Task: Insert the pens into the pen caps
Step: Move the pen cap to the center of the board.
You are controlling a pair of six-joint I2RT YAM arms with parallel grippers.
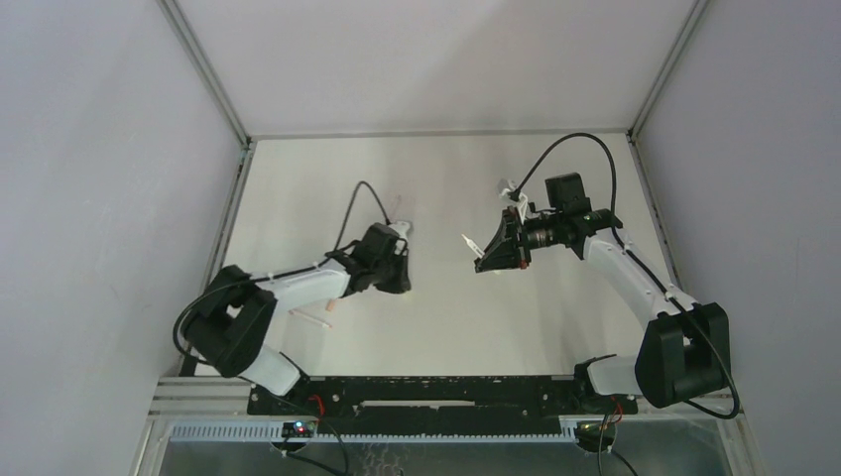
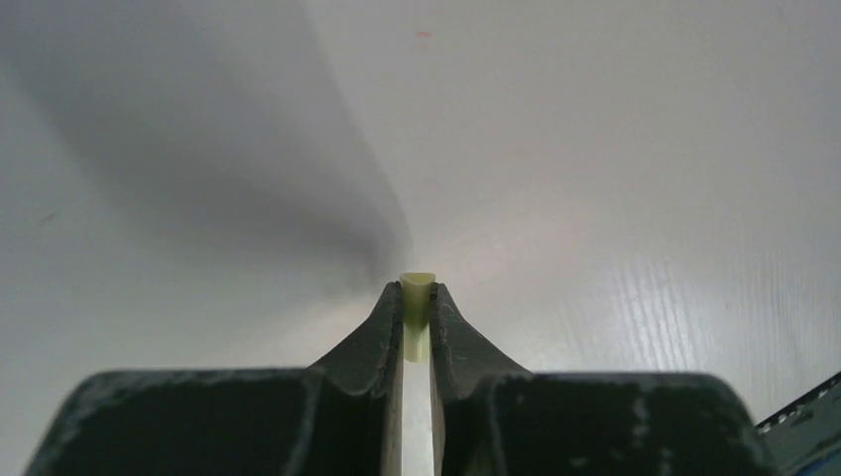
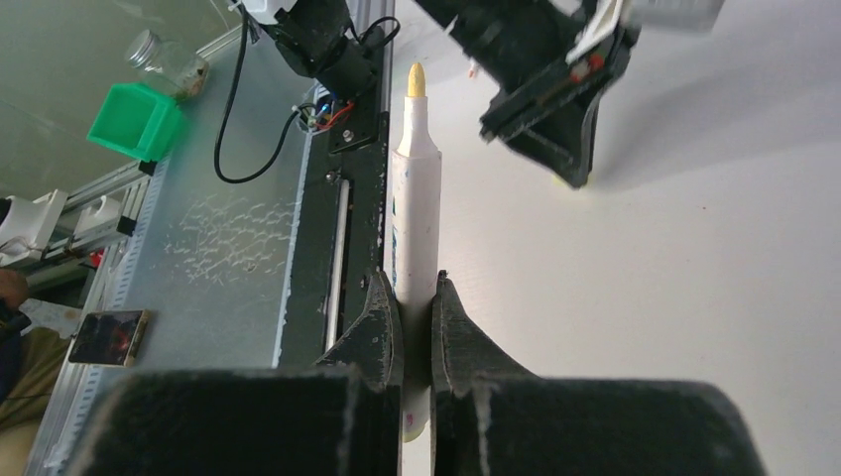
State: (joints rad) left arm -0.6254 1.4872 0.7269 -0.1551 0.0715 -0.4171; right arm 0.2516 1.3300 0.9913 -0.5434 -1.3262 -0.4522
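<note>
Alignment decides this step: right fingers [image 3: 378, 327] clench a white-barrelled pen with a pale yellow tip [image 3: 415, 198], raised off the white surface [image 1: 446, 327]; left fingers [image 2: 382, 332] pinch a short yellow-green plastic cap [image 2: 418, 293]. Line the tip up squarely with the cap mouth before pushing.

The worktop [image 1: 446, 327] is a pale, whitish board with a faint wood grain, and in its near left part lies a thin white pen [image 1: 312, 318], a small peach-coloured piece [image 1: 328, 307] just beside it, and farther off a tiny reddish mark [image 2: 423, 34].
</note>
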